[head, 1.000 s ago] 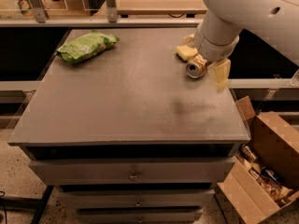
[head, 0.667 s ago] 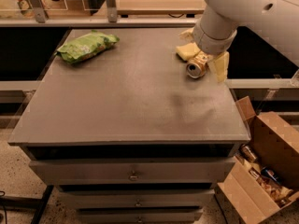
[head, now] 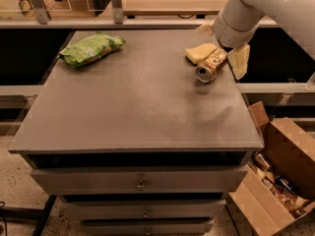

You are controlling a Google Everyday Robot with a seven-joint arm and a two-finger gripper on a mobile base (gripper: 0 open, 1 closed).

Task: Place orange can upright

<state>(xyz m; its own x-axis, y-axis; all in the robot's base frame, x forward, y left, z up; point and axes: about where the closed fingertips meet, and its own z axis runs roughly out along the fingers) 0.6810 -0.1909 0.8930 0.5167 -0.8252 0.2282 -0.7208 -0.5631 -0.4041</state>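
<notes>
The orange can [head: 211,65] lies on its side near the right edge of the grey table [head: 133,117], its silver top pointing toward the front left. My gripper [head: 224,45] hangs over the can's far end from the upper right. It is open: one pale finger [head: 239,60] stands just right of the can, and the other is behind it near the sponge. The can rests on the table and is not gripped.
A yellow sponge [head: 201,52] lies right behind the can, touching or nearly touching it. A green snack bag [head: 91,47] lies at the table's back left. An open cardboard box [head: 283,181] with clutter stands on the floor to the right. Drawers sit below the tabletop.
My gripper has risen and drawn back to the upper right, so more of the can's side shows. The can has not moved.
</notes>
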